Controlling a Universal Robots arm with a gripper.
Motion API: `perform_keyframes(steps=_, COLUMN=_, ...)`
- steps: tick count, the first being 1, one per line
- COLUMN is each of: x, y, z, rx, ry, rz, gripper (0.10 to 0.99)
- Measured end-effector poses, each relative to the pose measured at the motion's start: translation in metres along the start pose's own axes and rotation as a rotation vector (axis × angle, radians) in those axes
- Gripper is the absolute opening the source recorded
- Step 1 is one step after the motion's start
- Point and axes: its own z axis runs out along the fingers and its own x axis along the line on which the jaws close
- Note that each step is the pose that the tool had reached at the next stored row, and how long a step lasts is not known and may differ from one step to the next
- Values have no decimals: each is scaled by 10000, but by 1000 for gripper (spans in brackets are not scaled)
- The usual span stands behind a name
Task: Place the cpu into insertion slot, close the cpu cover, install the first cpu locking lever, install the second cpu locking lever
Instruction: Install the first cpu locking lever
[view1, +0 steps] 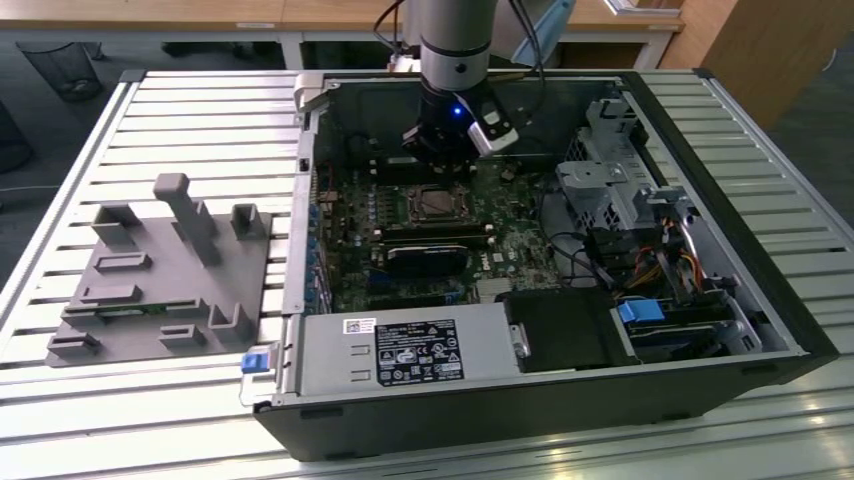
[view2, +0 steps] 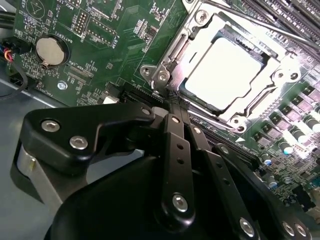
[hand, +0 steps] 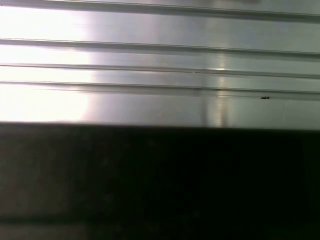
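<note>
— Well, counted yet?
— Counted. One cpu (view2: 227, 75), one slot (view1: 412, 203), one cover (view2: 187, 47), one gripper (view2: 176, 111). Two fingers (view2: 176, 150) on it.
— And where, the cpu?
— Seated in the slot, flat, bright silvery top facing up. Framed by the cover, which lies down over its edges, the cut-out showing the top.
— Long axis?
— None to speak of: square. Edges seen running diagonally in the second wrist view, in line with the cover's frame.
— Gripper?
— Closed, fingertips meeting, nothing seen between them. Tips just beside one corner of the cover; touching or not, cannot tell.
— Levers?
— Thin metal bars along two sides of the frame. Latched or not, cannot tell.
— Anything else on the board (view2: 115, 45)?
— One round coin cell (view2: 50, 50), well apart from the slot. Long black memory slots (view1: 434, 232) near it in the exterior view.
— And the wider scene?
— One open case (view1: 747, 300) lying on a slatted table (view1: 200, 110). One arm (view1: 454, 40) reaching down into it, gripper (view1: 438, 150) just above the slot. One grey fixture (view1: 167, 270) towards the exterior view's left, beside the case.
</note>
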Motion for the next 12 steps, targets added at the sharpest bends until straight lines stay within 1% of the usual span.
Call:
perform_keyframes(steps=2, x=0, y=0, z=2, rx=25, ry=-1, rz=-2, gripper=106)
perform_keyframes(steps=8, x=-1, y=1, z=0, rx=31, ry=-3, rz=-2, gripper=106)
perform_keyframes(steps=12, x=-1, y=1, z=2, rx=132, ry=-3, rz=-7, gripper=106)
